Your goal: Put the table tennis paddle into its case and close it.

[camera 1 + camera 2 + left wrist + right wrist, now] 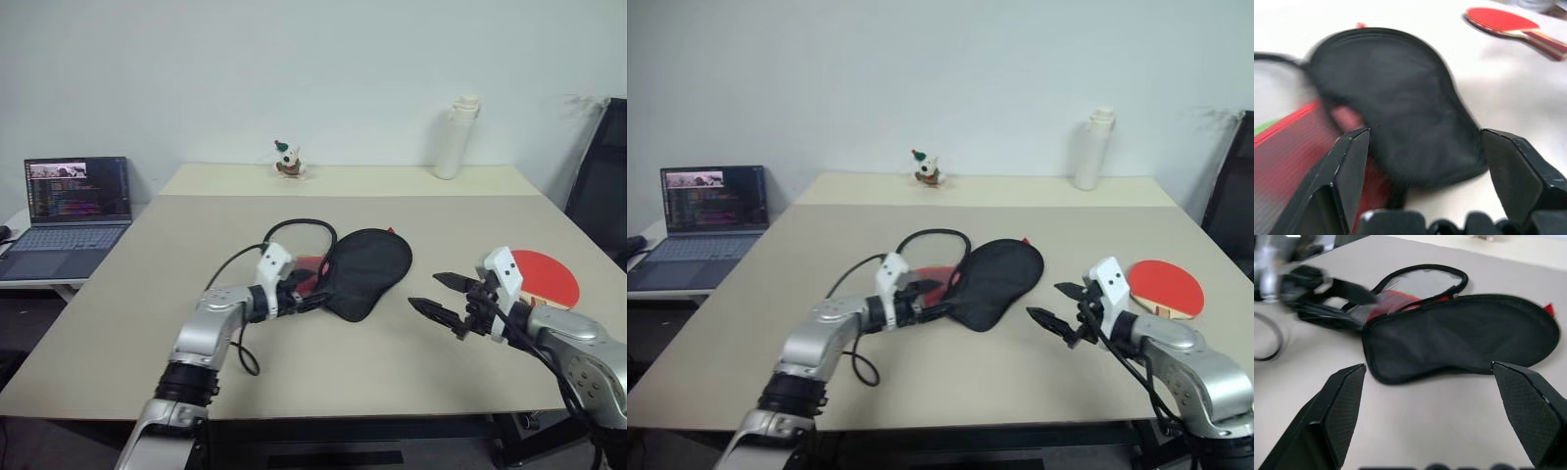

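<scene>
The case [367, 272] lies in the middle of the table, black side up, with red lining [308, 266] and a black-rimmed flap [1425, 281] showing at its left end. My left gripper [312, 297] is at that left end, open, fingers wide apart [1422, 134] and nothing between them. The table tennis paddle [1164, 282], red face up, rests flat at the right, its pale handle [1547, 44] pointing toward the table's near edge. My right gripper [441, 294] hovers open between paddle and case, aimed at the case [1464, 333].
An open laptop [73, 211] sits on a side desk at the left. A white bottle [456, 137] and a small figurine [287, 160] stand at the table's far edge. A black chair [602, 186] is at the right. A black cable [230, 264] hangs from my left arm.
</scene>
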You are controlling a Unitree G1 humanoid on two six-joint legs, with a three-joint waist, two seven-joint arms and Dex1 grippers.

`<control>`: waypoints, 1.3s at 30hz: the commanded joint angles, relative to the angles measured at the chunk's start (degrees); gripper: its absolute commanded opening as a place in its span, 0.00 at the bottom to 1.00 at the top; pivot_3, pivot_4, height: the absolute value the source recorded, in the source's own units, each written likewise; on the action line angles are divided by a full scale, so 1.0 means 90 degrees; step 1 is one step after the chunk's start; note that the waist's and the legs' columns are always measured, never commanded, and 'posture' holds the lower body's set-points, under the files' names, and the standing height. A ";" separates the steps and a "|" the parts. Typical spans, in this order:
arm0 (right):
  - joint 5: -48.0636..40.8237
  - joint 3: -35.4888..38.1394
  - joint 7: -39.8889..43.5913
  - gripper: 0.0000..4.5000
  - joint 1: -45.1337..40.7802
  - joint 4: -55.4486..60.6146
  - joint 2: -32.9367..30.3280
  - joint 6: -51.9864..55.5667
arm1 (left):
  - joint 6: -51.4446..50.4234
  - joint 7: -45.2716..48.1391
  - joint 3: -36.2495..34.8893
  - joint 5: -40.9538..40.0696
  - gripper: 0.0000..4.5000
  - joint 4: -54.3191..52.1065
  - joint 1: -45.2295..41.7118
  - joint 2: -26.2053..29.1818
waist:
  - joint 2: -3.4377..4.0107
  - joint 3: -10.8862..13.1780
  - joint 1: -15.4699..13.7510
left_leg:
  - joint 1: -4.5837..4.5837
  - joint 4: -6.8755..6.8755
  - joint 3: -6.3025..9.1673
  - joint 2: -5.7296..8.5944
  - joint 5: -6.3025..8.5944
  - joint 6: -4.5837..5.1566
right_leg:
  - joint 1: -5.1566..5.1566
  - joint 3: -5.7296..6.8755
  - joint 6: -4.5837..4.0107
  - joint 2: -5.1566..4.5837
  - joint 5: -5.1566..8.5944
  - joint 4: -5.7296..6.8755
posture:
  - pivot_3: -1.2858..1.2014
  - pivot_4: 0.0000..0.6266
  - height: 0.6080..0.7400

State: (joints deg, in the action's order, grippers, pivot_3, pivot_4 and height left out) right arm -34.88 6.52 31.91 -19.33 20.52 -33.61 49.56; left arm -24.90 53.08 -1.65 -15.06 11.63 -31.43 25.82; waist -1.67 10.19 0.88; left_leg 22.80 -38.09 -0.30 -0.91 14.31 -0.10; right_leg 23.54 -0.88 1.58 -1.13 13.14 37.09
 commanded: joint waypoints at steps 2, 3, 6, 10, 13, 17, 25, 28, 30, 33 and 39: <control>0.0286 -0.0362 -0.0900 1.00 -0.0614 -0.0543 0.0696 0.0525 | -0.0048 -0.0004 -0.0632 -0.0398 0.87 -0.0508 0.0259 0.0504 | 0.0001 0.0000 0.0015 | 0.0000 0.0002 0.0001 0.0003 0.0000 0.0000 | 0.0003 -0.0001 -0.0009 -0.0002 -0.0005 0.0002 | 0.52 0.24 1.00; 0.0337 -0.0408 -0.1006 1.00 -0.0712 -0.0665 0.0839 0.0573 | -0.0080 0.0020 -0.0683 -0.0467 0.87 -0.0584 0.0317 0.0571 | 0.0001 0.0000 0.0014 | 0.0001 0.0002 0.0001 0.0001 0.0000 0.0000 | 0.0004 -0.0001 -0.0012 -0.0002 -0.0006 0.0002 | 0.52 0.24 1.00; 0.0600 -0.0559 -0.1406 1.00 -0.0987 -0.1198 0.1301 0.0643 | -0.0150 0.0032 -0.0854 -0.0584 0.87 -0.0712 0.0456 0.0799 | 0.0001 0.0000 -0.0023 | 0.0009 0.0004 0.0005 0.0007 0.0000 0.0000 | 0.0007 0.0001 -0.0024 -0.0007 -0.0014 -0.0001 | 0.52 0.24 1.00; 0.1002 -0.0719 -0.1758 1.00 -0.1278 -0.1973 0.1805 0.0465 | -0.0177 -0.0054 -0.0955 -0.0645 0.87 -0.0799 0.0536 0.1007 | 0.0000 0.0000 -0.0044 | 0.0011 0.0003 0.0001 0.0010 0.0000 0.0000 | 0.0010 0.0005 -0.0025 -0.0010 -0.0015 -0.0002 | 0.52 0.24 1.00; 0.1307 -0.0830 -0.1914 1.00 -0.1519 -0.2594 0.2103 0.0251 | -0.0209 -0.0137 -0.0970 -0.0651 0.87 -0.0866 0.0562 0.1088 | 0.0001 0.0001 -0.0034 | 0.0009 0.0005 -0.0002 0.0009 0.0000 0.0000 | 0.0013 0.0004 -0.0025 -0.0009 -0.0015 0.0001 | 0.52 0.24 1.00; 0.1551 -0.0870 -0.2027 1.00 -0.1748 -0.3159 0.2455 0.0024 | -0.0186 -0.0221 -0.0919 -0.0645 0.87 -0.0901 0.0572 0.1105 | 0.0000 0.0000 0.0021 | 0.0006 0.0006 -0.0006 0.0004 0.0000 0.0000 | 0.0015 0.0001 -0.0026 -0.0005 -0.0015 0.0006 | 0.52 0.24 1.00; 0.1689 -0.1045 -0.1993 0.96 -0.2022 -0.3223 0.3128 -0.0126 | -0.0166 -0.0267 -0.0859 -0.0647 0.88 -0.0952 0.0597 0.1118 | 0.0001 0.0000 0.0122 | 0.0006 0.0012 -0.0012 0.0000 0.0000 0.0000 | 0.0024 -0.0005 -0.0027 -0.0004 -0.0016 0.0012 | 0.52 0.24 1.00; 0.1815 -0.0992 -0.2142 0.80 -0.2081 -0.3209 0.3274 -0.0167 | -0.0168 -0.0268 -0.0882 -0.0692 0.88 -0.0959 0.0567 0.1093 | 0.0001 0.0000 0.0117 | 0.0011 0.0016 -0.0012 -0.0002 0.0000 0.0000 | 0.0038 -0.0005 -0.0028 -0.0003 -0.0016 0.0021 | 0.52 0.24 1.00; 0.1816 -0.0834 -0.2220 0.65 -0.2092 -0.3207 0.3282 -0.0061 | -0.0134 -0.0232 -0.0884 -0.0718 0.88 -0.1000 0.0578 0.1089 | 0.0001 0.0000 0.0108 | 0.0021 0.0015 -0.0015 0.0000 0.0000 0.0000 | 0.0054 -0.0008 -0.0028 -0.0004 -0.0016 0.0034 | 0.52 0.24 1.00; 0.1693 -0.0568 -0.2309 0.43 -0.2111 -0.3199 0.3276 0.0132 | -0.0126 -0.0197 -0.0892 -0.0762 0.88 -0.1090 0.0608 0.1080 | 0.0001 0.0000 0.0094 | 0.0022 0.0015 -0.0016 0.0006 0.0000 0.0000 | 0.0055 -0.0009 -0.0028 -0.0010 -0.0016 0.0038 | 0.52 0.24 1.00; 0.1379 -0.0044 -0.2278 0.01 -0.2109 -0.3018 0.3180 0.0693 | -0.0136 -0.0163 -0.0819 -0.0780 0.88 -0.1299 0.0662 0.1067 | 0.0001 0.0001 0.0096 | 0.0021 0.0015 -0.0016 0.0007 0.0000 0.0000 | 0.0056 -0.0008 -0.0029 -0.0012 -0.0015 0.0039 | 0.52 0.24 1.00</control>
State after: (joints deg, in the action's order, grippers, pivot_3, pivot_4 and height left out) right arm -20.94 4.68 11.07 -37.13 -9.36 -4.37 54.48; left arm -26.98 51.28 -9.06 -21.11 2.89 -25.16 34.98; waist -1.66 10.19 1.75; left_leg 23.00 -37.95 -0.45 -0.85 14.31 -0.10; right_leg 24.05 -0.95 1.31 -1.23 13.00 37.45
